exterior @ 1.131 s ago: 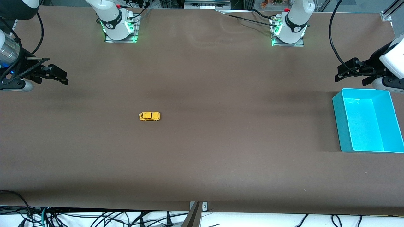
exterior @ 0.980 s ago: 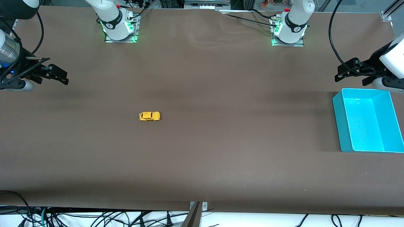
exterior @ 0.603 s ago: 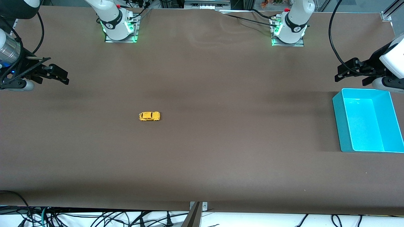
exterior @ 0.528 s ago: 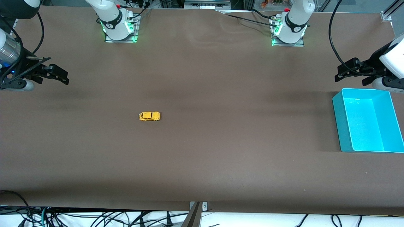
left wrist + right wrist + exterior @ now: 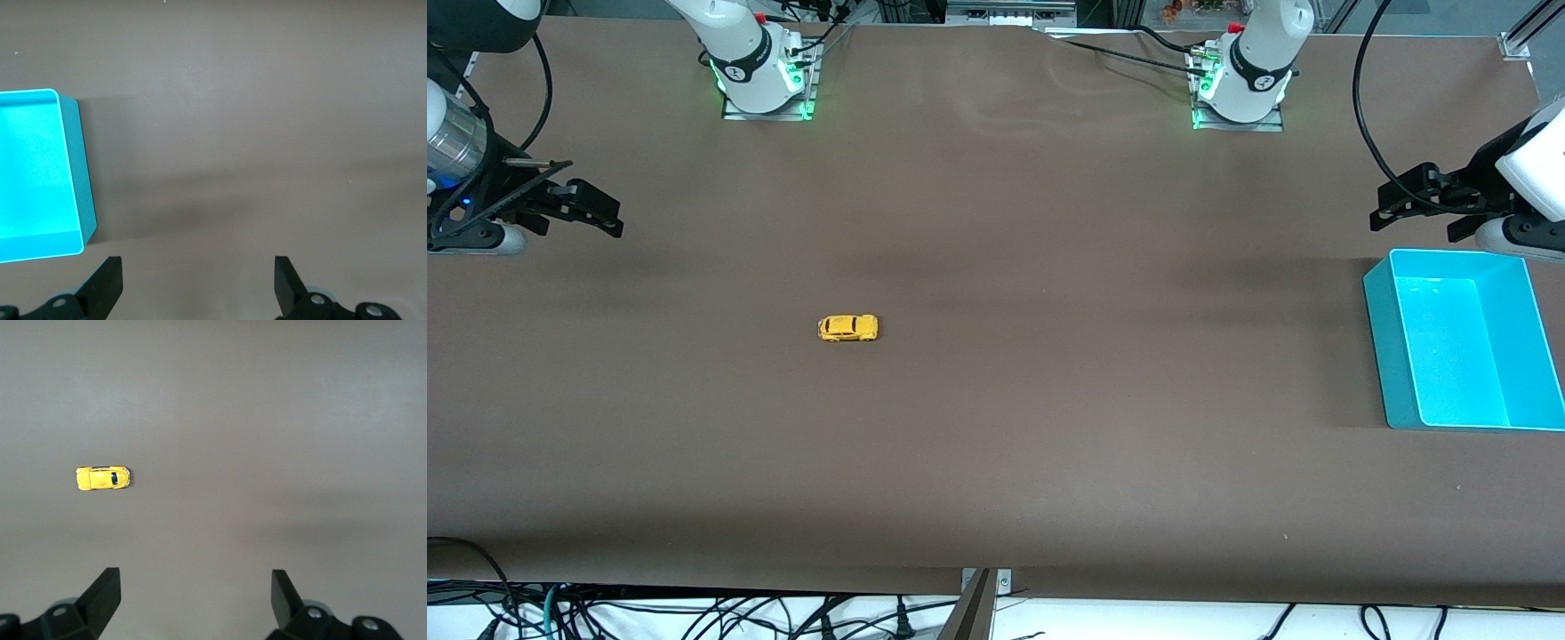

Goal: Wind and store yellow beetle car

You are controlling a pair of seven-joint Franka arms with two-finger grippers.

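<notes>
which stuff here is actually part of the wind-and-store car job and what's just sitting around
Part of the job:
yellow beetle car
cyan bin, empty, at the left arm's end
right gripper, open
left gripper, open

Just lying about:
cables along the table edge

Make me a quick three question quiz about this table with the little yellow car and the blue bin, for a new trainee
1. True or false: the yellow beetle car already lies inside the cyan bin.
2. Multiple choice: which tool hangs beside the bin, at the bin's edge farther from the front camera? A) the left tool B) the right tool C) neither
3. Fill in: both tools have their fingers ____.

Key:
1. False. The car stands on the bare brown table, toward the right arm's end, and the bin holds nothing.
2. A.
3. Open. Each wrist view shows two fingertips spread wide with nothing between them.
</notes>
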